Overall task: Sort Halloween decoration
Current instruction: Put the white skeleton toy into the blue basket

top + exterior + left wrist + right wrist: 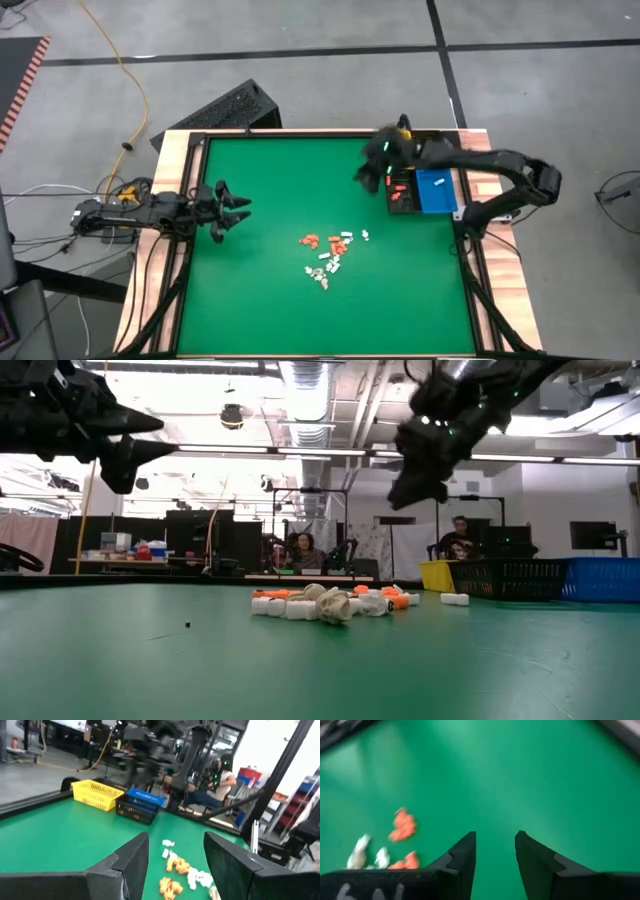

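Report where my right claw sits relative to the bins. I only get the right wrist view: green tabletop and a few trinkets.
Observer: The right claw hangs above the table just beside the black bin, on its side toward the table's middle.
Operator: Say what's in that bin.
Observer: Orange trinkets lie in it.
Operator: Give me the left arm.
Observer: The left claw is open over the table's left side, apart from the trinket pile.

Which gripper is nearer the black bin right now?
Right. The right gripper hangs open and empty just beside the black bin, on its inner side; the left gripper waits open across the table, beyond the trinket pile.
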Robot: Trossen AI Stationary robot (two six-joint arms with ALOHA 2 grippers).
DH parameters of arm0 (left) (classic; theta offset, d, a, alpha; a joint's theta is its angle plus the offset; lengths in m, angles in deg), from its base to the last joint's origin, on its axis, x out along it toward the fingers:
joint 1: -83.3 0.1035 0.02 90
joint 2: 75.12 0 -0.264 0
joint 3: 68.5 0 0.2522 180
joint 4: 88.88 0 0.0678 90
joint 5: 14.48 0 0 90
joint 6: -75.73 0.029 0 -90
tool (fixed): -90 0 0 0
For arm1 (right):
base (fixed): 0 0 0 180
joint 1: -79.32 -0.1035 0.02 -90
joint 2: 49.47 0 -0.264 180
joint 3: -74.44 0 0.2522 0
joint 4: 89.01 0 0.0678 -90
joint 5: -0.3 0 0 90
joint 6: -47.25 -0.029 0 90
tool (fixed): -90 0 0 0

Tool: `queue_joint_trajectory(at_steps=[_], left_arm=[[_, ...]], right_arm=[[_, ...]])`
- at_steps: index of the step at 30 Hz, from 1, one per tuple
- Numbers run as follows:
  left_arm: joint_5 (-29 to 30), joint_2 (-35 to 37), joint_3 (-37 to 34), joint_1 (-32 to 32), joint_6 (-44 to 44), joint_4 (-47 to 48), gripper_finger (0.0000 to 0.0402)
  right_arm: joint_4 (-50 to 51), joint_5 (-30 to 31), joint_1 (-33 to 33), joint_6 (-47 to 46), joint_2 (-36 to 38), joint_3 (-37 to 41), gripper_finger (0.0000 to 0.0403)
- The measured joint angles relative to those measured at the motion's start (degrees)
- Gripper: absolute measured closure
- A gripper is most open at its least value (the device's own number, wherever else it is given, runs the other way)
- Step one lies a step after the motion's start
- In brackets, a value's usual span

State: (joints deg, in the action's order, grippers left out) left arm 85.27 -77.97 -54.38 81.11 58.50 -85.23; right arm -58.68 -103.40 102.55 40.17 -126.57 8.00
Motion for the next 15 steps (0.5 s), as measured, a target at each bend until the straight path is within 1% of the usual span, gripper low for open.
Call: queue_joint_trajectory(at_steps=[3, 5, 6, 8, 13, 15], left_arm=[[0.0, 0.0, 0.0, 0.0, -0.2, 2.8, 0.0221], [0.0, 0.0, 0.0, 0.0, -0.2, 5.2, 0.0221], [0.0, 0.0, 0.0, 0.0, -0.2, 6.3, 0.0221], [-0.3, -0.3, 0.0, 0.0, -0.3, 7.0, 0.0221], [-0.4, -0.5, 0.0, 0.0, -0.4, 7.0, 0.0221], [-0.4, -0.5, 0.0, 0.0, -0.4, 6.9, 0.0221]], right_arm=[[-2.2, 3.9, -9.3, 1.3, -0.2, 2.1, 0.0249], [-2.2, 10.3, -15.3, -0.4, -0.1, 3.3, 0.0251], [-1.2, 14.8, -17.8, -2.6, 0.0, 4.0, 0.0252], [2.4, 22.5, -22.3, -9.7, 0.0, 5.8, 0.0255], [5.8, 36.6, -31.3, -33.8, -0.1, 9.2, 0.0258], [7.6, 40.9, -34.1, -38.6, -0.2, 9.3, 0.0258]])
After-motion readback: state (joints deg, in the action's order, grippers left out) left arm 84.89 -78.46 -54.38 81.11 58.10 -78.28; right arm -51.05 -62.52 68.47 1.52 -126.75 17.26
